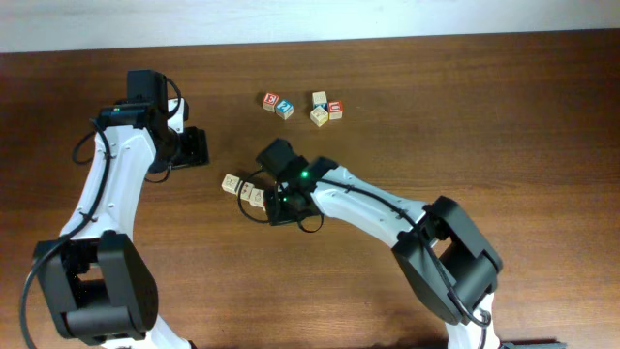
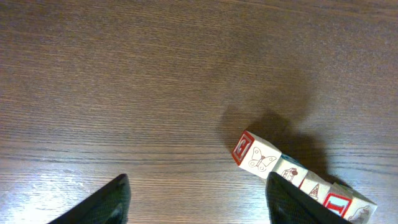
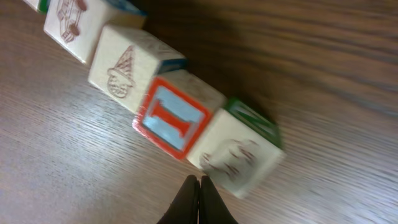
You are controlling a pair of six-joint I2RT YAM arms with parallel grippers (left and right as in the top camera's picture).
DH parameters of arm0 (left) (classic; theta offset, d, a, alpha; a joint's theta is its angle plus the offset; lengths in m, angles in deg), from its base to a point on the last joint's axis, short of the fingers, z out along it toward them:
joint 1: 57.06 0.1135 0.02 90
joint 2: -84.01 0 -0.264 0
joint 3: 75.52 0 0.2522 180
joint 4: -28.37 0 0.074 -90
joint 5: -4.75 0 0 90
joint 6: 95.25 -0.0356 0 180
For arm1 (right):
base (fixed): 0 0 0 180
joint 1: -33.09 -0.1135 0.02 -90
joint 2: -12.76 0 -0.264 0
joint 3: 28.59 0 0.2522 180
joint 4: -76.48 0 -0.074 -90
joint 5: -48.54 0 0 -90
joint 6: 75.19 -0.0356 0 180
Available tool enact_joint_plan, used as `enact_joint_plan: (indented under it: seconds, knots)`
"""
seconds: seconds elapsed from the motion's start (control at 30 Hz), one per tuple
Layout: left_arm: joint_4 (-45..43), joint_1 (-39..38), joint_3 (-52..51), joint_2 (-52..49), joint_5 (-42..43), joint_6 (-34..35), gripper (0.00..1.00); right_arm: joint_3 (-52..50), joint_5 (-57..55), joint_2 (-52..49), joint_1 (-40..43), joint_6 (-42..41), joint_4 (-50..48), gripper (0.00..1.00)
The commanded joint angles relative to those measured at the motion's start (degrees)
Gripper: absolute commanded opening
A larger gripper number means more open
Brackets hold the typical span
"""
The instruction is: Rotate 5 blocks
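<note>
Near the middle of the table (image 1: 504, 116), a little left of centre in the overhead view: blocks (image 1: 244, 190), set face to face in one straight row. Long axis on a slant, from upper left down to lower right in that view, square to neither table edge and crossing the wood grain. Three counted in the open there, the rest hidden under the right arm. Five counted from the left wrist, each touching the next: butterfly block (image 2: 260, 158) at the row's upper-left end, red-framed side turned outward, then four more, three with pale picture faces and one red-framed I block (image 3: 171, 118), fourth along. From the right wrist, four whole ones plus a corner of a fifth at the top left. End block (image 3: 239, 152) with a green side, blurred in that view

Left gripper (image 2: 198, 186): fingers wide apart, nothing between them, hovering off the butterfly end of the row and clear of it. Right gripper (image 3: 199, 185): fingertips pressed together, holding nothing, just beside the end block; contact impossible to tell

Farther back on the table, loose cubes (image 1: 319, 116), five counted: a pair and a cluster of three, well apart from the row
</note>
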Motion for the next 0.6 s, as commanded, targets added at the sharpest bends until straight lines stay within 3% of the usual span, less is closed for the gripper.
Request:
enact_joint_plan:
  seconds: [0.0, 0.17, 0.43, 0.57]
  knots:
    - [-0.3, 0.1, -0.4, -3.0, 0.4, -2.9, 0.59, 1.7, 0.0, 6.3, 3.7, 0.0, 4.1, 0.04]
    - [-2.3, 0.1, -0.4, -9.7, 4.0, -9.0, 0.35, -0.5, 4.5, 5.4, 7.9, -3.1, 6.5, 0.04]
    - [-5.6, 0.1, -0.4, -13.0, 6.0, -14.6, 0.16, -4.2, 5.3, 3.3, 7.9, -4.3, 4.3, 0.04]
    - [-7.0, -0.3, -0.4, -13.6, 9.3, -17.7, 0.11, -4.2, 5.0, 3.3, 7.9, -4.2, 4.2, 0.04]
